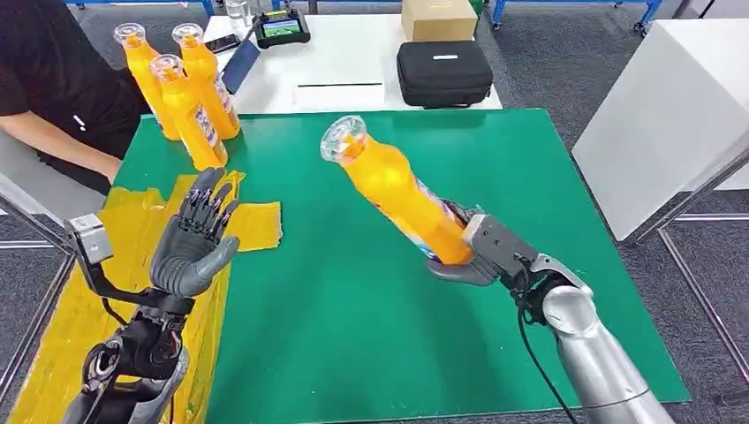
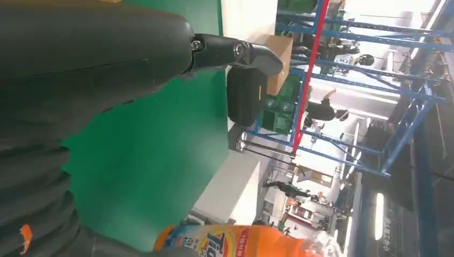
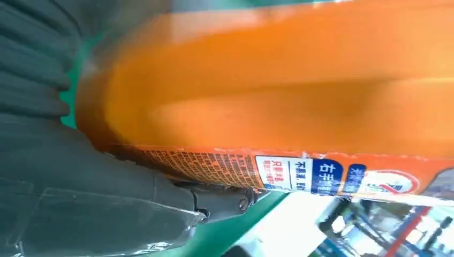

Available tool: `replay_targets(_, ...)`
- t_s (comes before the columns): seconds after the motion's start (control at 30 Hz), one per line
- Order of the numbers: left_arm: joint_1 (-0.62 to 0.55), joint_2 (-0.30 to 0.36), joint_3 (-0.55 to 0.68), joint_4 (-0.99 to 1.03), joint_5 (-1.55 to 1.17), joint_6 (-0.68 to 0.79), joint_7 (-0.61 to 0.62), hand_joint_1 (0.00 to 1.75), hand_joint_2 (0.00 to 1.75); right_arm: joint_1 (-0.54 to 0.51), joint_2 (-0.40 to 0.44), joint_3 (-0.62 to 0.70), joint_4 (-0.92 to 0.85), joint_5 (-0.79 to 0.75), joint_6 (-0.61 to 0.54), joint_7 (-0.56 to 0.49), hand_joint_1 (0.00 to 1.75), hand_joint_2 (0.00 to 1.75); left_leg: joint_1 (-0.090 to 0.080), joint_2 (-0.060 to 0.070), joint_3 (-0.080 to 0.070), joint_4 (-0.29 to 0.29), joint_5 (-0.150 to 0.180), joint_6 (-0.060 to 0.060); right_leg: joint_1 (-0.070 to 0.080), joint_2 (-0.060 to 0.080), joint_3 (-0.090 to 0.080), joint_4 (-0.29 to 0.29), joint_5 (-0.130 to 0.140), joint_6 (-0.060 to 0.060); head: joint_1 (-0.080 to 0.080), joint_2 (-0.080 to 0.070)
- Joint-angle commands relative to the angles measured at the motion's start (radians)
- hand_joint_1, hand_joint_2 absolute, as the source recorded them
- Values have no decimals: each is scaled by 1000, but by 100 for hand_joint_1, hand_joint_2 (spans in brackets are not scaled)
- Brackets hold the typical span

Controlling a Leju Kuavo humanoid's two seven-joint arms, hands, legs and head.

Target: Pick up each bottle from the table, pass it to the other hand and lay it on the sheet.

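- A person's arm [image 1: 53, 132] rests at the upper left edge of the green tabletop [image 1: 530, 177].
- Three standing bottles [image 1: 187, 110] wait upper left, grouped just behind the yellow sheet [image 1: 53, 327], probably queued for later turns.
- The left hand [image 1: 196, 238], low left over the sheet, is released with fingers spread and palm up, seemingly ready to receive.
- The held bottle [image 1: 397, 190], centre frame, is off the tabletop and tilts cap-first toward upper left, well apart from the left hand.
- The right hand [image 1: 477, 252], lower right of centre, grasps its base, leaving the body free for the handover.
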Motion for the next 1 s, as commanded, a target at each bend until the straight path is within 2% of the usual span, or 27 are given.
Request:
replay_targets(0.03, -75, -49, -73, 26, -84, 25, 11, 0, 175, -179, 166, 125, 183, 47, -35, 76, 175, 175, 0, 4, 0, 1, 0, -1, 0, 4, -1, 0, 1, -1, 0, 0)
replay_targets(0.07, -82, -55, -85, 27, -99, 33, 9, 0, 175, -198, 184, 138, 201, 50, -41, 79, 175, 175, 0, 7, 2, 1, -1, -3, 0, 8, 1, 1, 0, -2, 0, 0)
replay_targets(0.27, -130, -73, -141, 40, -48, 21, 11, 0, 175, -303, 265, 214, 292, 49, -51, 98, 175, 175, 0, 5, 1, 1, 0, -3, 0, 5, -1, 2, 0, -2, 0, 0)
replay_targets(0.43, -158, -104, -171, 56, 167, -32, 67, 0, 175, -351, 319, 275, 327, 57, -53, 115, 175, 175, 0, 3, 0, 1, 0, -2, 0, 4, -1, 1, 0, -1, 0, 0)
replay_targets(0.57, -174, -111, -195, 75, 279, -55, 78, 0, 175, -352, 326, 302, 336, 65, -59, 121, 175, 175, 0, 2, 2, 0, 0, -3, 0, 3, 1, 1, -1, -2, 0, 0)
replay_targets(0.9, -196, -131, -207, 82, 311, -45, 76, 0, 175, -328, 330, 320, 321, 81, -68, 130, 175, 175, 0, 0, 1, 0, 0, -3, 0, 2, 1, 1, -1, -2, 0, 0)
replay_targets(1.0, -201, -139, -191, 83, 284, -5, 63, 0, 175, -282, 348, 337, 295, 75, -52, 157, 175, 175, 1, 1, 0, 0, 0, -2, 0, 2, 0, 1, -1, -1, 0, 0)
